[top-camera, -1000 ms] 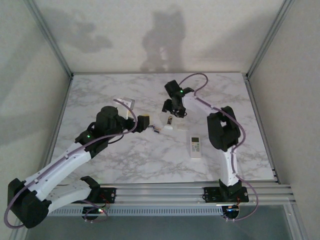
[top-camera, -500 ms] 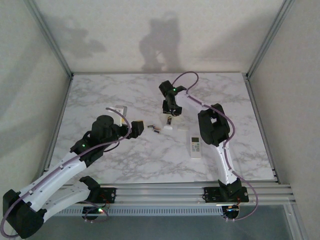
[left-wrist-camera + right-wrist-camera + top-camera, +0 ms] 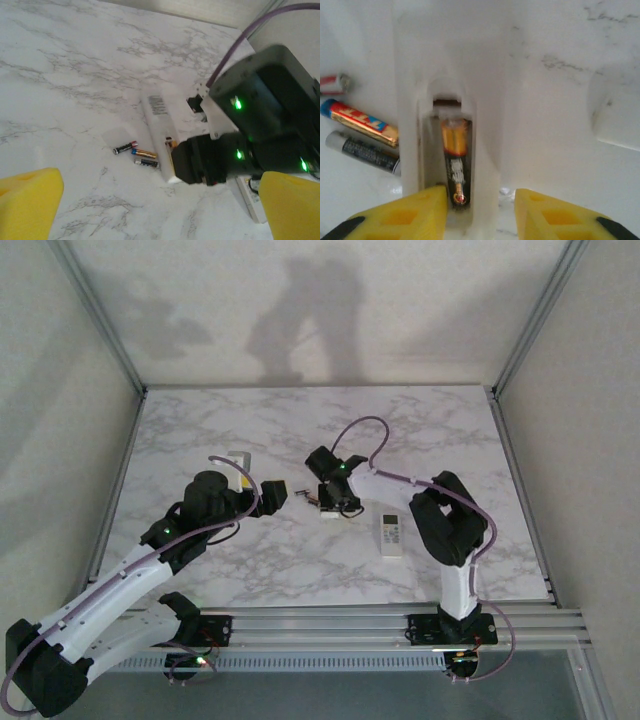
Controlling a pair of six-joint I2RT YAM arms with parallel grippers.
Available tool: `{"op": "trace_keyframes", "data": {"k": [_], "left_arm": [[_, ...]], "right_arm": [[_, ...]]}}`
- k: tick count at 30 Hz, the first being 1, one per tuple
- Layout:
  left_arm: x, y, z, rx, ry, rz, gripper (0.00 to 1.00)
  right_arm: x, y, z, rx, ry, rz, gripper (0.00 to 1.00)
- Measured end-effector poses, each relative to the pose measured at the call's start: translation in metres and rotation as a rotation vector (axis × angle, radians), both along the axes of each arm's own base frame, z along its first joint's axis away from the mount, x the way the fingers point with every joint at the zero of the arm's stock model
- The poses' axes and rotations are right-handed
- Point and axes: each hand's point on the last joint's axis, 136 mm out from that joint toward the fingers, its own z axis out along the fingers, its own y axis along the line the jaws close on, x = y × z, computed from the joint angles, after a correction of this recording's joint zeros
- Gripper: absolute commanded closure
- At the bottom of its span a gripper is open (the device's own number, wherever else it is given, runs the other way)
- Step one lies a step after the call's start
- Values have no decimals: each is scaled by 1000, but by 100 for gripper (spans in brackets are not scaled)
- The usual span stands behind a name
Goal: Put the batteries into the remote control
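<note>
While one battery (image 3: 455, 160) sits in the remote's (image 3: 487, 130) open bay and three batteries (image 3: 362, 135) wait loose on the counter (image 3: 560, 100) alongside, right fingers (image 3: 415, 210) straddle the remote, grip unclear, and left fingers (image 3: 30, 200) hang spread.

No legible text, print on batteries (image 3: 362, 125) blurred

From above, the remote's (image 3: 157, 120) far end was hidden under the right gripper (image 3: 184, 163). A red-tipped battery (image 3: 333, 83) was cut off by the left edge, and its label was blurred beyond reading.
</note>
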Motion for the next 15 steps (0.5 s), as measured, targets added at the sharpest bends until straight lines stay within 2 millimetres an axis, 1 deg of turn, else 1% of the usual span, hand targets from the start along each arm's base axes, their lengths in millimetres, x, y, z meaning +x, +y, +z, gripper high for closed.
{"op": "trace_keyframes", "data": {"k": [2,5,6,8,10,12,13,15], "left_arm": [[0,-1,0,-1,0,-3,1],[-1,-2,0,-4,2,-10,1],[-1,-2,0,-4,2,-11,1],[-1,-2,0,-4,2,-10,1],[-1,-2,1,-5,0,-10,1],[-2,-1,2,-8,-4,-10,1],[-2,-1,3,-9,-6,-10,1],[-2,-1,4,-11,-10,-10,1]], "right_arm": [[-11,-3,0,-17,20,16,50],[-8,-7,5,-38,14,10,44],[-6,-7,10,-41,11,6,42],[4,-4,22,-31,-14,-2,41],[18,3,39,-1,-50,-13,46],[31,11,52,27,-80,-19,55],[36,14,56,38,-90,-19,61],[39,16,54,44,-87,-23,73]]}}
